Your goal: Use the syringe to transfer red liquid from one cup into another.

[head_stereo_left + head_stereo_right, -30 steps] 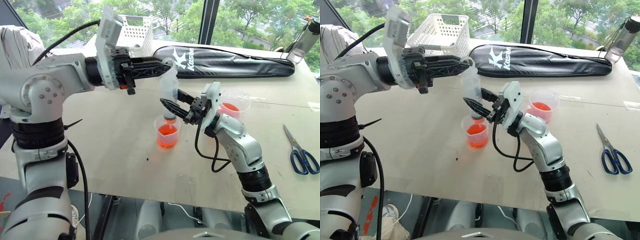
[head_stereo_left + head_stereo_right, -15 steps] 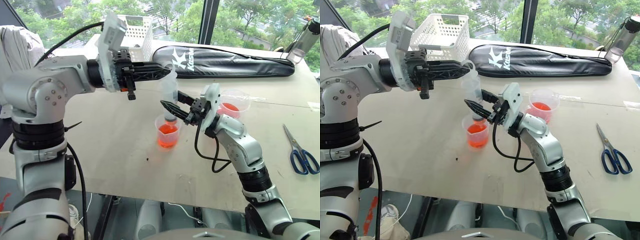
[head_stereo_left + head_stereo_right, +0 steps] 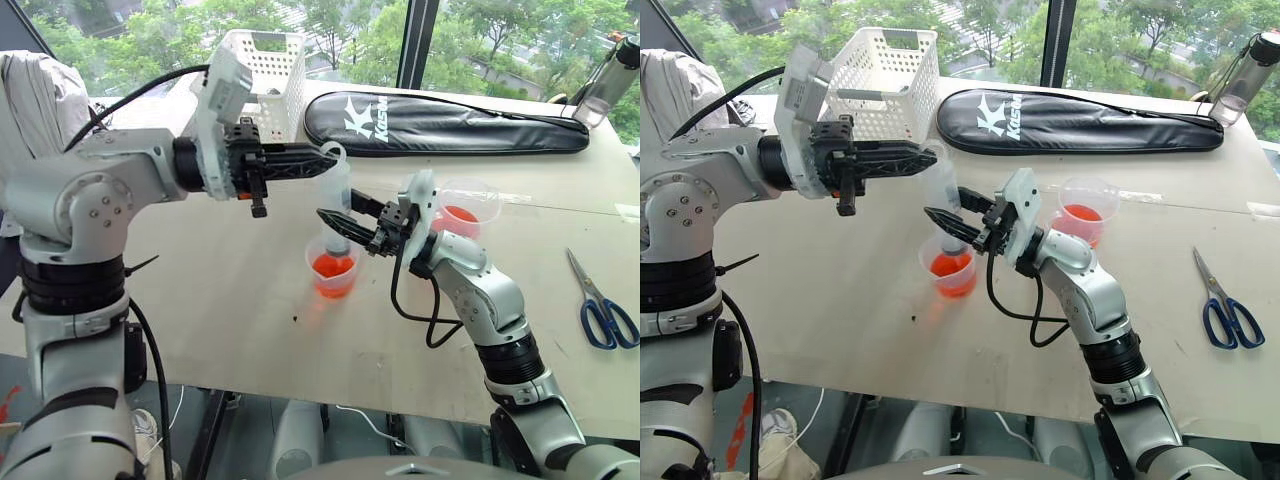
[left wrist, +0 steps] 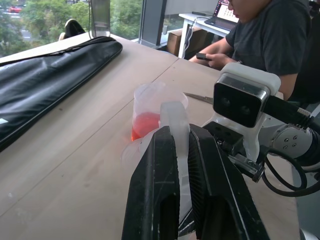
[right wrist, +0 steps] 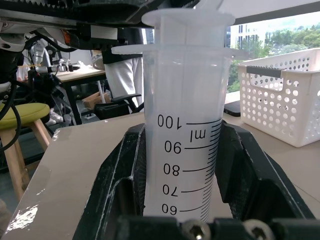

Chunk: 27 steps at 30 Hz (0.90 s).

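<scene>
The left hand [image 3: 322, 157] has pushed the plunger [image 4: 174, 116] lower; the right hand [image 3: 345, 222] clamps the syringe [image 5: 183, 135] upright, emptying into the small cup [image 3: 333, 266].

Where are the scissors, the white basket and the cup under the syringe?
scissors [image 3: 607, 312], left eye view, blue handles.
white basket [image 3: 887, 80], right eye view, side wall.
smaller cup [image 3: 333, 277], left eye view, front wall.

Large clear plastic syringe [image 3: 338, 205] upright over the smaller clear handleless cup [image 3: 334, 267] mid-table; larger clear handled cup [image 3: 466, 213] to its right, blue-handled scissors [image 3: 603, 305] far right; white perforated basket [image 3: 263, 68] and long black zip bag [image 3: 450, 122] behind.
</scene>
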Tool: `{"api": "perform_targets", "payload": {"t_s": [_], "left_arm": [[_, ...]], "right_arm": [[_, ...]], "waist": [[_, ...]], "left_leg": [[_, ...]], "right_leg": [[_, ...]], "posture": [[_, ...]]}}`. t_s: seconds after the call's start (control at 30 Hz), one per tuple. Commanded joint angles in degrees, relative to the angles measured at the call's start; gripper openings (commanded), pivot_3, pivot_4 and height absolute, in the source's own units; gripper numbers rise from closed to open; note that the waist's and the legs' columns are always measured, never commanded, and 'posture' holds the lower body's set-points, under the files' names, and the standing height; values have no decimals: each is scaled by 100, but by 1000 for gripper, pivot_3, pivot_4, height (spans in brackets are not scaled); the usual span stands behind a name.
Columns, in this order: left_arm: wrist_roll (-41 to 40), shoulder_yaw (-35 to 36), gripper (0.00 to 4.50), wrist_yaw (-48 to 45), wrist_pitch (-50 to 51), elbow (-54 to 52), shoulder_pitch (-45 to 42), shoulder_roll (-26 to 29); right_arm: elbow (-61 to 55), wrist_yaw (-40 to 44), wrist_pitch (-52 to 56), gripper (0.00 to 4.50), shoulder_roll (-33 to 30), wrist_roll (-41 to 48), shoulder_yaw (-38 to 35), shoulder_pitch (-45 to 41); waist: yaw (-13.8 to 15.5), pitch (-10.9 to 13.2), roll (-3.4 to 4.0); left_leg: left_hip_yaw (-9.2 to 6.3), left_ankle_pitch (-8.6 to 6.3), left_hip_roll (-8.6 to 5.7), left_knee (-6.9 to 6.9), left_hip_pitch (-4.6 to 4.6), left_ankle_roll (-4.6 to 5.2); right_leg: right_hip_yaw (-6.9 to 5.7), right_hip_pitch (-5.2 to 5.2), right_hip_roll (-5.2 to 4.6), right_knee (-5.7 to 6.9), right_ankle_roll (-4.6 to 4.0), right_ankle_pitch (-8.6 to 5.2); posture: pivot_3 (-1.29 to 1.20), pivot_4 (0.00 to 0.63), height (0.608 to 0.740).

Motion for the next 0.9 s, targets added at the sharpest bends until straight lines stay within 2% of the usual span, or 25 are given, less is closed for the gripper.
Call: {"api": "perform_targets", "payload": {"t_s": [0.03,0.37,0.5,0.63,0.67,0.7,0.73,0.83,0.9], "left_arm": [[-196,-88,0,-23,245,-270,127,49],[-355,51,0,190,368,-355,205,13],[-793,676,0,600,549,72,-132,-306],[-945,1032,1689,772,606,221,-91,-228],[-881,1063,2312,808,526,206,-5,-188],[-813,1097,2516,823,428,188,87,-147],[-786,1156,3148,849,368,185,169,-108],[-915,1424,4499,622,403,63,652,255],[-940,1413,4500,387,337,-242,1056,473]], "right_arm": [[-491,-39,-218,1492,108,186,-212,-312],[-510,-24,-235,1490,108,140,-192,-355],[-522,-45,-282,1483,90,35,-128,-314],[-549,-136,-308,1474,99,6,-121,-287],[-559,-151,-313,1472,101,0,-117,-280],[-572,-167,-312,1471,104,-1,-112,-275],[-583,-181,-313,1467,105,0,-108,-271],[-637,-215,-289,1466,91,18,-106,-257],[-679,-218,-257,1465,73,44,-106,-242]], "waist": [[-1,0,0],[-1,0,0],[4,1,-1],[-19,3,-5],[-19,3,-6],[-19,3,-5],[-21,3,-5],[-41,4,-5],[-33,4,-6]], "left_leg": [[0,0,0,0,0,0],[0,0,0,0,0,0],[0,0,0,0,0,0],[1,0,0,0,1,0],[0,0,0,-2,2,0],[-2,0,0,-3,1,0],[-1,0,0,-6,2,0],[0,0,2,-11,3,0],[0,0,2,-14,3,-1]], "right_leg": [[0,0,0,0,0,0],[0,0,0,0,0,0],[0,0,0,0,1,0],[1,0,0,0,1,0],[1,0,0,0,1,0],[-1,0,0,0,1,0],[0,0,0,-1,1,0],[0,-2,1,0,0,0],[-1,-4,0,0,-2,-1]], "posture": [[0,150,724],[0,150,724],[0,150,724],[0,150,724],[0,150,724],[0,150,724],[0,150,724],[0,150,724],[0,150,724]]}}
